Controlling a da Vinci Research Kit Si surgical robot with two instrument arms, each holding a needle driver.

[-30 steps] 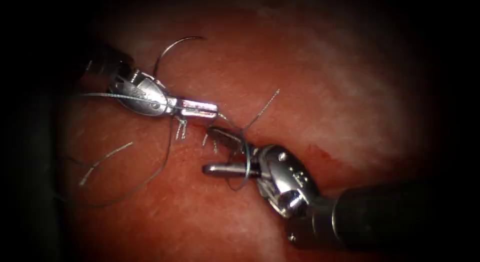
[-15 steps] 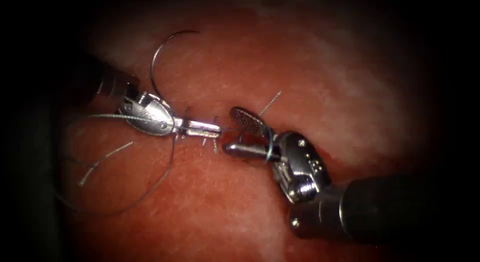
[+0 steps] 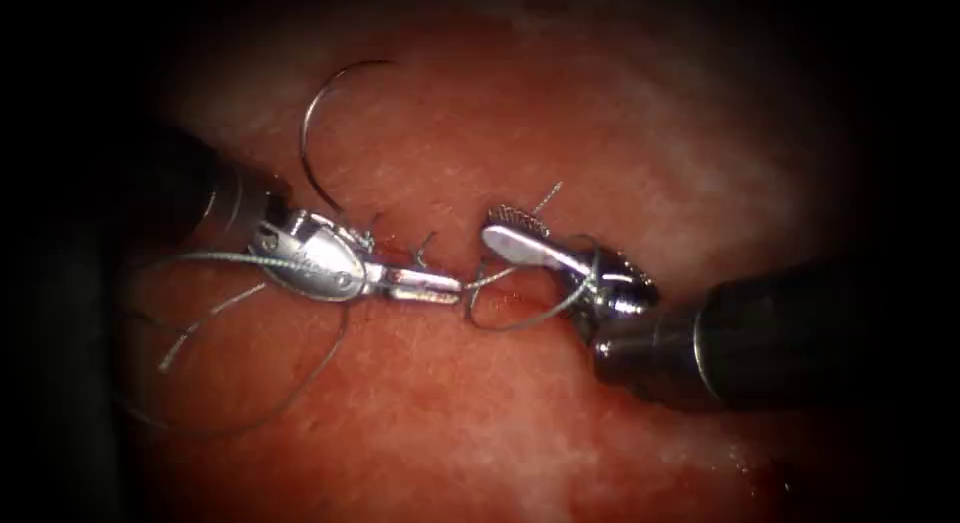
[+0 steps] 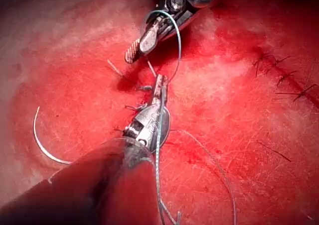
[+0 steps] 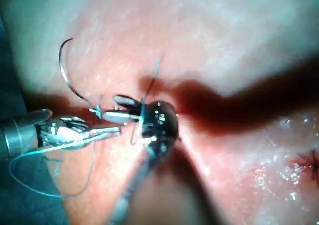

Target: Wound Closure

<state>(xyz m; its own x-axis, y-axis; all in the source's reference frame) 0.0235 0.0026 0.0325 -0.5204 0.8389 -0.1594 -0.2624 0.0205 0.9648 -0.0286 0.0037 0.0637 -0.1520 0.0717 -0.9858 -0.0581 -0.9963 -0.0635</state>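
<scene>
While the two tools meet over the cut [image 3: 470, 283] in the tissue [image 3: 640, 133], the left tool [image 3: 445, 286] has its jaws pressed shut on the thread [image 3: 250, 408]. You can see that thin, closed tip in the left wrist view too [image 4: 160, 83], with thread running along the tool.

Just to the right of the cut, the right tool [image 3: 510, 233] has its jaws a little apart. One jaw with a bumpy face points up, and the smooth one lies under it. A loop of thread goes around this tool, close to the cut, and hangs down beside the left tool's tip. The right tool holds nothing between its jaws. It also shows in the right wrist view [image 5: 119, 110], with the left tool [image 5: 112, 130] right beside it.

Up and to the left of the cut, the curved needle [image 3: 315, 133] lies free on the tissue. No tool holds it. I cannot tell if its lower end goes into the tissue. It shows in the left wrist view as well [image 4: 40, 140].

Short cut ends of thread [image 3: 200, 328] lie left of the cut, and one more [image 3: 545, 198] sticks up just behind the right tool. A wide loop of thread lies on the tissue, below and left of the cut.
</scene>
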